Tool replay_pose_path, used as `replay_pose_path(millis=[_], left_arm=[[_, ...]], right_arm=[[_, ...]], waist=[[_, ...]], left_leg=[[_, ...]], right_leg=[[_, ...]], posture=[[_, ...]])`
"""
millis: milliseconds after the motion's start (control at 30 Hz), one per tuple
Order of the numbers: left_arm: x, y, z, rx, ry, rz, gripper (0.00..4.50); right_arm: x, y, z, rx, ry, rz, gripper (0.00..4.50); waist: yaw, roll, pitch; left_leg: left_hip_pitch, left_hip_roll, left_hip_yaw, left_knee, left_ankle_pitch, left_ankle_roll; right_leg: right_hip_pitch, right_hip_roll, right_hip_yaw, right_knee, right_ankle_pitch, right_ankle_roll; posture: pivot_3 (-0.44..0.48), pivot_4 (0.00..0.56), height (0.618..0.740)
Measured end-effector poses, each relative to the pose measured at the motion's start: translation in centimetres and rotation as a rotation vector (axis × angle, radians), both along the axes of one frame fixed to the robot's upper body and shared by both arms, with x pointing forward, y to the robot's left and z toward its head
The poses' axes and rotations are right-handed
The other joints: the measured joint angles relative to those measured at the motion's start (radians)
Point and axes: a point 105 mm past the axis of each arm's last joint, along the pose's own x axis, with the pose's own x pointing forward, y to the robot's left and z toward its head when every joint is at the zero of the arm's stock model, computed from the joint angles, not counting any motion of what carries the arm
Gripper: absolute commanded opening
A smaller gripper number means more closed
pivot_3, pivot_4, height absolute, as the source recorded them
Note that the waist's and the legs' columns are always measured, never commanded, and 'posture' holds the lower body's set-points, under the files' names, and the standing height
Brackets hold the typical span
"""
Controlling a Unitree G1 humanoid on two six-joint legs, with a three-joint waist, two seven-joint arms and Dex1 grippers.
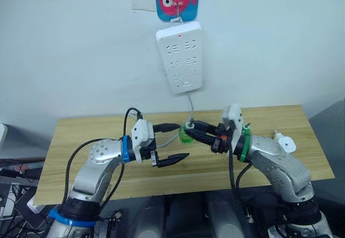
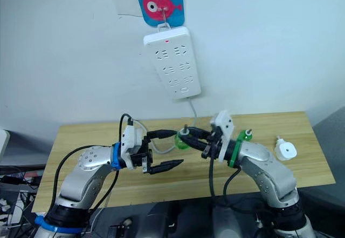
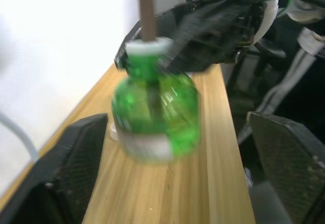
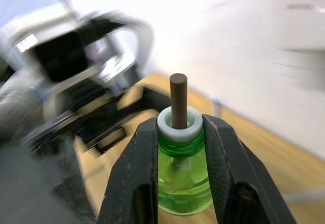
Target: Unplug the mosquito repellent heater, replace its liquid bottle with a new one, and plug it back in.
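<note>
One green liquid bottle [image 1: 186, 134] clamped at neck by right claw [image 1: 193, 130], lifted off surface [image 1: 302, 141], likely for fitting. Heater [image 2: 285, 151] unplugged, lying far right. Left wrist: left claw [image 3: 183, 168] agape flanking bottle.

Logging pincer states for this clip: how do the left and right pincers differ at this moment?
The right pincer is shut on the green bottle, gripping its neck below the white collar; the left pincer is open and holds nothing. The right pincer carries the bottle, whereas the left pincer's fingers stand apart on either side of it, not touching. Both meet over the wooden table.
</note>
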Motion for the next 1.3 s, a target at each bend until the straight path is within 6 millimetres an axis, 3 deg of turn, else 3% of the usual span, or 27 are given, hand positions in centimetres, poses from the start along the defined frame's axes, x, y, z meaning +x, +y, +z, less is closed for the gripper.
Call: replay_pose_path(millis=[133, 400, 567, 867, 1300], left_arm=[[-0.5, -1.0, 0.7, -0.078, -0.063, 0.079, 4.5], [0.2, -3.1, 1.4, -0.168, -0.172, 0.238, 4.5], [0.8, -4.3, 1.0, -0.178, -0.185, 0.267, 4.5], [1.8, -4.4, 1.1, -0.182, -0.215, 0.286, 4.5], [1.7, -5.2, 1.8, -0.208, -0.243, 0.26, 4.5]], right_arm=[[0.6, -1.4, 0.1, 0.213, 0.221, -0.133, 0.86], [-0.1, -1.3, 0.0, 0.438, 0.507, -0.168, 0.86], [0.1, -1.8, 0.4, 0.476, 0.561, -0.18, 0.86], [-0.3, -1.4, 1.2, 0.494, 0.592, -0.115, 0.86], [-0.5, -0.8, 1.2, 0.505, 0.617, -0.103, 0.86]], waist=[[0.003, 0.0, -0.004], [0.001, 0.002, -0.01], [0.001, 0.001, -0.011], [-0.001, 0.002, -0.012], [-0.001, 0.002, -0.012]], left_leg=[[0.0, -0.001, 0.0, 0.0, 0.0, 0.0], [0.0, -0.001, 0.003, 0.0, 0.0, 0.001], [0.0, -0.001, 0.004, 0.0, -0.001, 0.002], [0.0, -0.001, 0.004, 0.0, -0.001, 0.002], [0.0, -0.001, 0.004, 0.0, -0.001, 0.002]], right_leg=[[0.0, -0.001, 0.0, 0.0, 0.0, 0.0], [0.0, 0.002, -0.001, 0.001, 0.0, 0.0], [0.0, 0.004, -0.001, 0.002, 0.0, 0.0], [0.0, 0.004, -0.001, 0.002, 0.0, 0.001], [0.0, 0.004, -0.001, 0.002, 0.0, 0.001]], posture=[[-0.063, 0.248, 0.74], [-0.058, 0.259, 0.74], [-0.056, 0.26, 0.74], [-0.07, 0.261, 0.74], [-0.074, 0.265, 0.74]])
